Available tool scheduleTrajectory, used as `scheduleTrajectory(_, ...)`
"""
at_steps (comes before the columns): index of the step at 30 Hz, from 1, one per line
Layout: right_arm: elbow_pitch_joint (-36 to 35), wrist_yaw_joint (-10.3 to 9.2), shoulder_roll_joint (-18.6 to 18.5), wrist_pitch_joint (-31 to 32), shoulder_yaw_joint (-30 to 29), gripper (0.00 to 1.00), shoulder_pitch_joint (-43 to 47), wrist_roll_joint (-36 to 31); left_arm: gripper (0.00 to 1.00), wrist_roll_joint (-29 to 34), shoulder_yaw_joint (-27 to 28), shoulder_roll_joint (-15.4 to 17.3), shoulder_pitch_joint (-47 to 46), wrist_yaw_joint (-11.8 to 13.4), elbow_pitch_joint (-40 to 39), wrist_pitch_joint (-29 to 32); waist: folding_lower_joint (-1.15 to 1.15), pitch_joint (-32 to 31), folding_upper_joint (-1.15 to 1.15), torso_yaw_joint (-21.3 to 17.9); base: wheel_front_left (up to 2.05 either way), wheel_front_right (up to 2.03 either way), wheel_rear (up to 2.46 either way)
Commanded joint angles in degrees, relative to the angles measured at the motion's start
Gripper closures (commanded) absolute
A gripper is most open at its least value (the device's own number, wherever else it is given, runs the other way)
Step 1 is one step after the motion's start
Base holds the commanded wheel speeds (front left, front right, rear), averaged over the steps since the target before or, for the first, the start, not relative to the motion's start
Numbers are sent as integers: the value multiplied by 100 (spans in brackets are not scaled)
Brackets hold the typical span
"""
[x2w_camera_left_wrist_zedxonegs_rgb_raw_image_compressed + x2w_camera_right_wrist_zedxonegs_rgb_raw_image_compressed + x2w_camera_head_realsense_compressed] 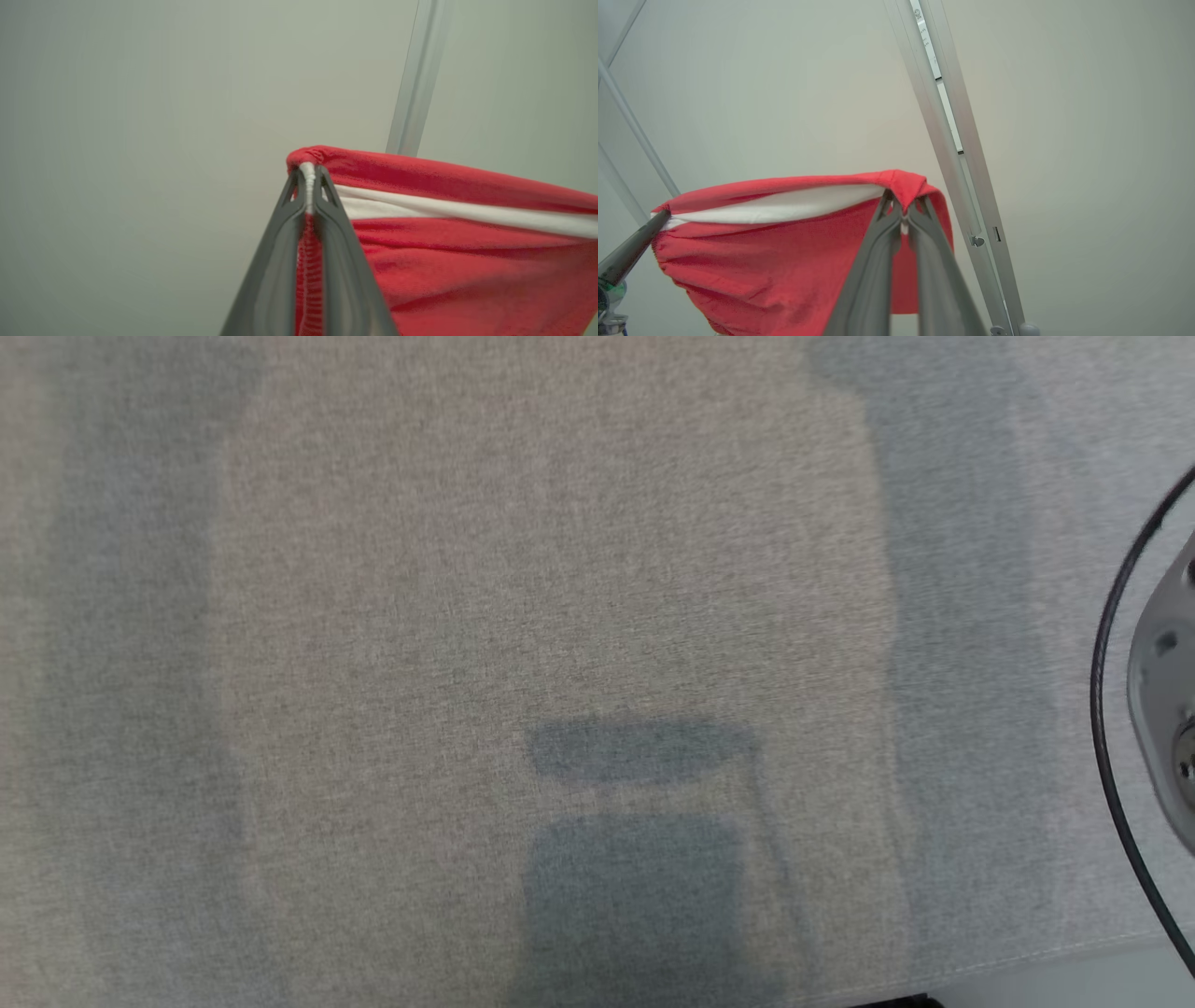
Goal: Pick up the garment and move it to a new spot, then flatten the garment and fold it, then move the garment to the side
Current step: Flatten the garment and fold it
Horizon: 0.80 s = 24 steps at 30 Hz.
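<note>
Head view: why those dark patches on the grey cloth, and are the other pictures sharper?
Head view: soft, slightly blurred; the patches are shadows on the cloth, a blocky one low at centre. Left wrist view: left tool and garment crisper, even light, no glare. Right wrist view: right tool sharp, metal bars leaning.

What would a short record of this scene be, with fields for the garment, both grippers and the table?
garment: red garment with a white band, held in the air, stretched between both grippers
left gripper: fingers shut on one upper corner
right gripper: fingers shut on the other upper corner
table: grey cloth cover with shadows
fold: not yet done
</note>
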Motion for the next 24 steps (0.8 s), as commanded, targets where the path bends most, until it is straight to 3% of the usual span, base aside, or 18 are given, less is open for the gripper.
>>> scheduleTrajectory(1, 195, -14, -50, -280, -105, 100, -116, -57, 100, 109, -43, -56, -150, -115, 267, -300, -2, 789, 0, 324, 0, 0, 0)
scheduleTrajectory(5, 642, -11, 59, -753, 184, 100, 11, 89, 100, 241, -266, -225, -133, -554, 987, -1190, -2, 970, 0, 360, 0, 0, 0)
scheduleTrajectory(9, 807, -10, -177, -937, 630, 100, 873, 499, 100, 32, -549, -396, 708, -750, 1565, -1638, -2, 869, 0, 376, 0, 0, 0)
scheduleTrajectory(12, 544, -7, -407, -924, 1101, 100, 1731, 1072, 100, -204, -825, -441, 1508, -789, 1639, -1812, -2, 685, 0, 370, 0, 0, 0)
scheduleTrajectory(14, 153, -7, -695, -847, 1445, 100, 2400, 1594, 100, -567, -1002, -487, 2136, -795, 1405, -1874, -2, 552, 0, 371, 0, 0, 0)
scheduleTrajectory(18, -766, -7, -1535, -714, 2063, 100, 3833, 2418, 100, -1073, -1458, -215, 3419, -794, 662, -1966, -2, 126, 0, 421, 0, 0, 0)
scheduleTrajectory(24, -1823, -7, -2487, -882, 2556, 100, 5957, 3419, 100, -1516, -1761, 141, 5525, -793, -367, -1991, -2, -1109, 0, 394, 0, 0, 0)
